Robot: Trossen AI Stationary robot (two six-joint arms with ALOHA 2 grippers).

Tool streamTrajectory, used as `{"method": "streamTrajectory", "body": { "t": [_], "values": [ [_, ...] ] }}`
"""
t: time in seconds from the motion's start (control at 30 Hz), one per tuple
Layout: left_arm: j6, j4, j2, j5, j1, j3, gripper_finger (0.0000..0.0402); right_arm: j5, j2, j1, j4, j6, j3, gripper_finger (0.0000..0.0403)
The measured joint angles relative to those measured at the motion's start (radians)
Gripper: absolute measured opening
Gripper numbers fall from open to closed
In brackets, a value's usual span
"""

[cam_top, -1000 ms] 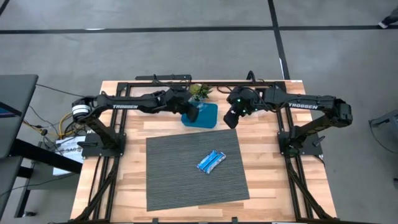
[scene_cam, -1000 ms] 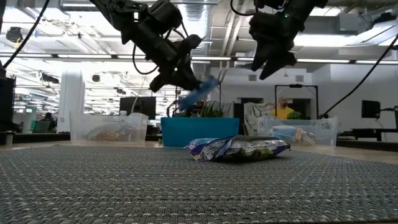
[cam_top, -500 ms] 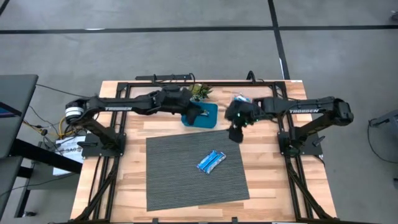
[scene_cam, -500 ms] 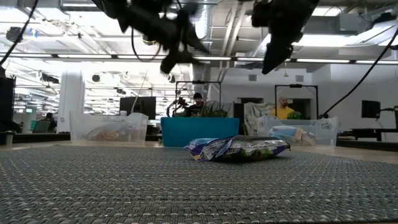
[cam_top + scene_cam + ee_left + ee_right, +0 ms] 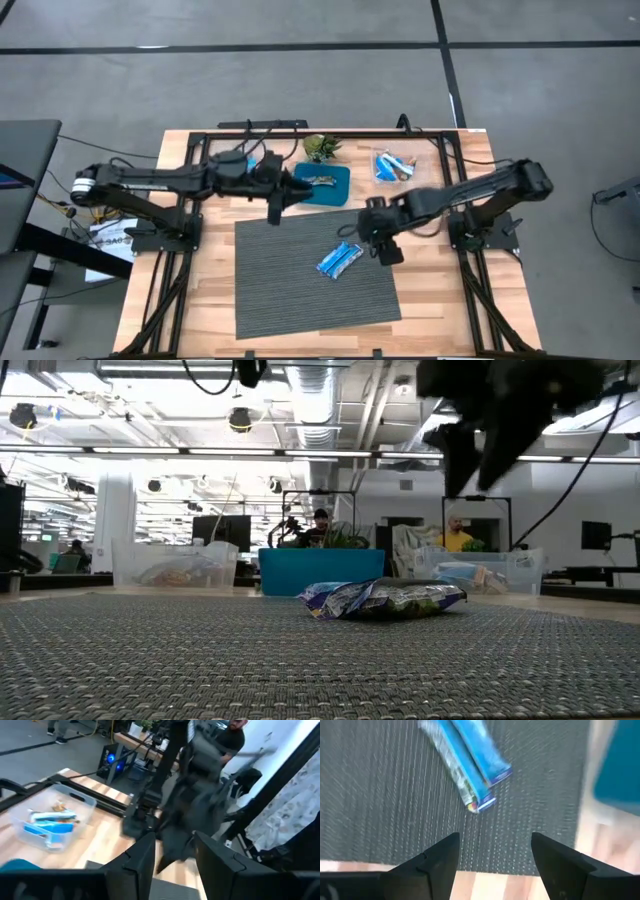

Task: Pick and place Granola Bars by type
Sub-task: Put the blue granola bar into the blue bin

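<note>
Two blue-wrapped granola bars (image 5: 340,259) lie side by side on the grey mat, also seen in the low view (image 5: 385,598) and the right wrist view (image 5: 465,762). My right gripper (image 5: 388,250) hovers open just to their right and above them (image 5: 480,450), touching nothing. My left gripper (image 5: 277,203) is open (image 5: 175,865) at the mat's far left corner, beside the blue dish (image 5: 335,195). One bar (image 5: 320,180) lies in that dish.
A clear bin (image 5: 395,165) holding blue bars stands at the far right, also in the left wrist view (image 5: 50,822). Another clear bin (image 5: 175,565) stands left of the dish. A small green plant (image 5: 320,147) sits behind the dish. People show in the room beyond.
My left gripper, which held a blue bar over the dish, has let it go and pulled back toward the table's left and near side; a bar now lies in the dish. My right gripper has swung from the far edge toward the near side and down toward the two bars on the mat.
</note>
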Motion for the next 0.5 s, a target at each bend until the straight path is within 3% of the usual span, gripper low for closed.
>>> {"method": "streamTrajectory", "body": {
  "t": [0.37,0.5],
  "values": [
    [-0.062,-0.019,-0.005,-0.212,-0.189,0.0,0.0127,-0.004,0.221,0.028,0.112,-0.052,0.001,0.024],
    [-0.16,-0.131,-0.005,-0.334,-0.23,0.0,0.0127,-0.025,0.266,0.028,0.125,-0.065,0.019,0.024]
  ]
}}
